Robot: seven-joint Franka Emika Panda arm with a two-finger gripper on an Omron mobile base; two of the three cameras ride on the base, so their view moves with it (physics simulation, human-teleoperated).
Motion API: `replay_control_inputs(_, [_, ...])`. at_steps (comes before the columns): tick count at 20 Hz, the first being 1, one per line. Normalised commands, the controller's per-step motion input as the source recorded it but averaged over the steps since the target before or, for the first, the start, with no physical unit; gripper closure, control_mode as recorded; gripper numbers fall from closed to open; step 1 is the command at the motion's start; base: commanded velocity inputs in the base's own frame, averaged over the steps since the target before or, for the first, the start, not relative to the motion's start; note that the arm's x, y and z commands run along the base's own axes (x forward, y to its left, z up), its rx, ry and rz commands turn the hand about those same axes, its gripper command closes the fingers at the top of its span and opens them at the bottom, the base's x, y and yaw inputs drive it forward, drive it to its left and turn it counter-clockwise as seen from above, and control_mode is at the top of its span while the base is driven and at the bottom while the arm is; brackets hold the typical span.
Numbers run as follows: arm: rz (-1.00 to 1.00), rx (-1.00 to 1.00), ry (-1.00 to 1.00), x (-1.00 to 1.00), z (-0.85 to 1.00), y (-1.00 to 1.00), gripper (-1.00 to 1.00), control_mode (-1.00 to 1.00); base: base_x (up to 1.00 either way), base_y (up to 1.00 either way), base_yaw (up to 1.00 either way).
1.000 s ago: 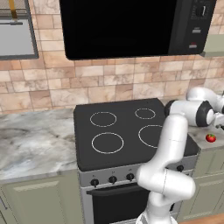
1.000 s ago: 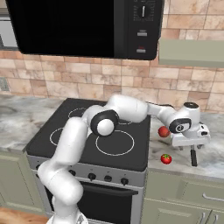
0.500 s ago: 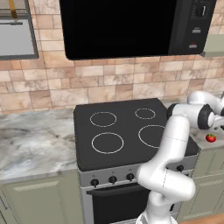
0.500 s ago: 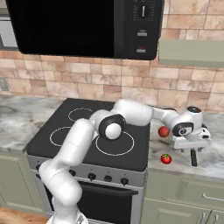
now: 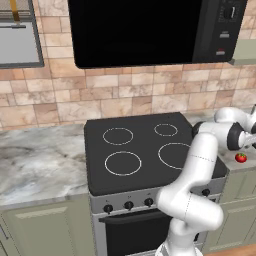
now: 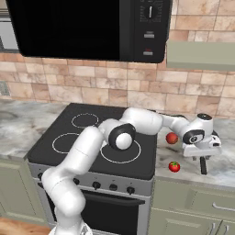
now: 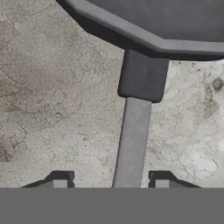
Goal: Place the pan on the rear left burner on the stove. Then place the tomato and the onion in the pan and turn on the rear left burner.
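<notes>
Pan [image 7: 175, 22] handle between jaws of gripper [image 7: 111, 183], which had narrowed from wide open, not yet touching; lift pending.

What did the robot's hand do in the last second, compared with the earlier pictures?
The hand sank lower over the pan's handle on the counter right of the stove, and the gripper began narrowing; its fingertips now straddle the handle, not clearly pinching it yet. The tomato, the onion and the pan stayed where they were.
</notes>
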Motion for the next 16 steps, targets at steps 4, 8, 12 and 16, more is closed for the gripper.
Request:
replay_control_inputs(4, [0.0,0.0,0.0,0.0,0.0,0.0,1.0,-1.0,0.0,0.0,0.0])
replay_control_inputs(8, [0.0,0.0,0.0,-0.07,0.01,0.06,1.0,-1.0,0.0,0.0,0.0])
replay_control_inputs(12, [-0.02,0.0,-0.03,-0.33,0.17,0.3,1.0,-1.0,0.0,0.0,0.0])
replay_control_inputs(16, [-0.02,-0.02,-0.13,-0.38,0.38,0.45,1.0,-1.0,0.0,0.0,0.0])
